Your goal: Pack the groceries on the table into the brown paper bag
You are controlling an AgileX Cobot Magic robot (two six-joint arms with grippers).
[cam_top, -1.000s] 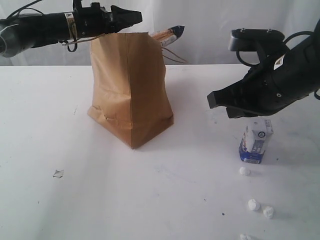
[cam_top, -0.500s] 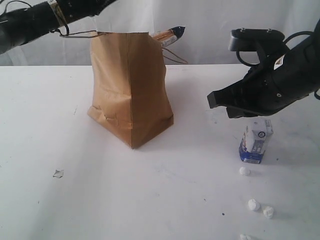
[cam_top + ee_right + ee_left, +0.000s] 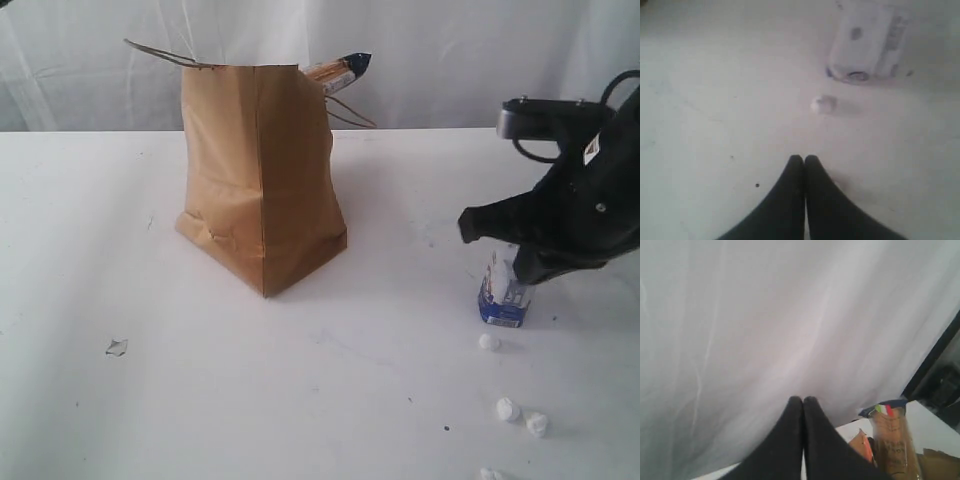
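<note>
Both hands are pressed together and pinch nothing. The left hand stood spread above the mouth of the brown paper bag a second ago. It has since drawn up out of the exterior view, closed its fingers, and now points at the white curtain. The long spaghetti pack juts from the bag's top, so that delivery looks finished. The right hand has shifted outward and a little lower, and its arm now crosses in front of the upper part of the white-blue carton, which stands upright on the desk, well apart from the bag. That suggests the carton is the next item, though the closed fingers would have to spread first. Small white lumps lie scattered just beside and in front of the carton, but only the carton is seen left to pack. As for writing, the carton carries blue print too small to read. The spaghetti pack shows a green-white-red stripe near its dark end in the left wrist view, with no legible brand.
</note>
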